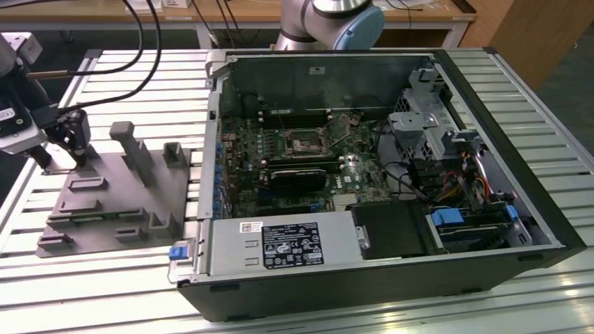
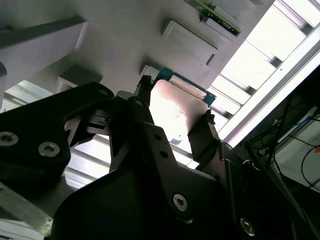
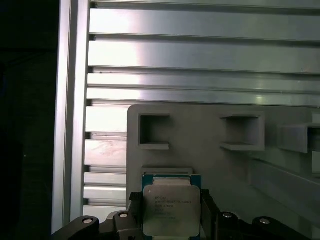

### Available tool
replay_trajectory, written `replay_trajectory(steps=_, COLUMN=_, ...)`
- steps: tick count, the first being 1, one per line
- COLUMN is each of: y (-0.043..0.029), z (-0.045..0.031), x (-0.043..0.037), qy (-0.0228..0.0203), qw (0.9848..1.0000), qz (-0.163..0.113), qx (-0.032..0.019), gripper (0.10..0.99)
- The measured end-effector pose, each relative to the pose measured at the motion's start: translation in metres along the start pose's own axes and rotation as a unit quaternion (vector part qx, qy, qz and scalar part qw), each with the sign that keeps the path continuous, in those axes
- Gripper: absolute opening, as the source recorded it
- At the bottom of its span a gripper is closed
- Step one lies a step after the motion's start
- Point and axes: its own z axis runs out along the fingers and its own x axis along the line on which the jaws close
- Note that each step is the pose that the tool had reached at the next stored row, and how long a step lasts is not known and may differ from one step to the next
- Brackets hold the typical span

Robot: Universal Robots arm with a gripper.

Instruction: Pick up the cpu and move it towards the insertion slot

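Grasp stage, I'd say: end effector pinching the cpu at the fixture plate, insertion slot well apart, mid-frame in the exterior view.

bright slatted aluminium table, pale wooden desk behind its far edge

The slatted aluminium worktop carried a grey fixture plate toward the exterior view's left, with an open computer case just beside it.
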Motion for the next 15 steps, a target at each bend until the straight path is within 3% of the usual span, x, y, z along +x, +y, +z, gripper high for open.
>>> replay_trajectory(steps=15, y=0.0032, z=-0.0079, x=0.0, qy=0.0001, qw=1.0, qz=0.0, qx=0.0036, gripper=0.545)
